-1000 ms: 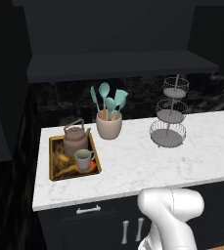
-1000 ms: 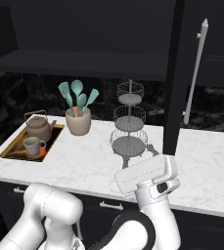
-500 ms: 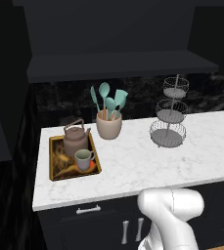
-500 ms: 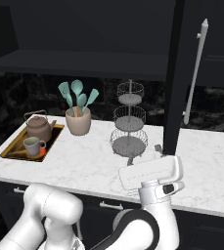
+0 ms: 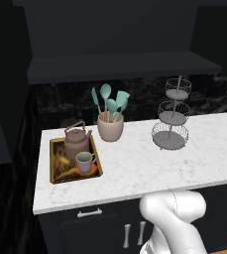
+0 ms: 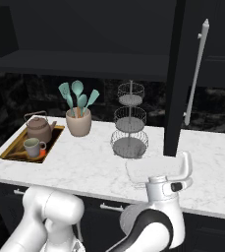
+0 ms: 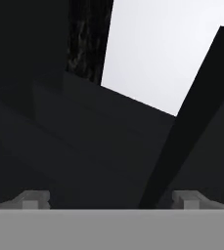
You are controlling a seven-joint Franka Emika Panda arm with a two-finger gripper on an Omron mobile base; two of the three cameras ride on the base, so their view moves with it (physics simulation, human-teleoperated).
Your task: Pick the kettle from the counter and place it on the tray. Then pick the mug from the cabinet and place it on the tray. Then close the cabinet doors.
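Your gripper (image 7: 111,197) points up into the dark cabinet (image 5: 120,34); its two fingertips (image 7: 33,199) stand wide apart at the bottom of the hand view with nothing between them. Ahead of the fingers you see black cabinet panels, and a pale surface above and beyond them. A black door edge runs diagonally from near the right-hand fingertip toward the upper right of that view.

In the right base view your hand sits low, in front of the counter (image 6: 94,165) edge, just below the open cabinet door (image 6: 180,78). That door stands upright, edge-on to the camera, its long axis vertical; its silver bar handle (image 6: 196,74) runs parallel to it.

The tray (image 5: 54,168) lies well away from your fingers, at the far left end of the counter, its long axis running from the counter's front edge toward the back wall. On it the kettle (image 5: 77,142) stands upright at the back end, arched handle on top. The mug (image 5: 85,161) stands upright just in front of the kettle. Whether the two touch you cannot tell.

Beside the tray stands a beige crock (image 5: 110,127) of teal utensils, and further right a three-tier wire stand (image 5: 171,119).
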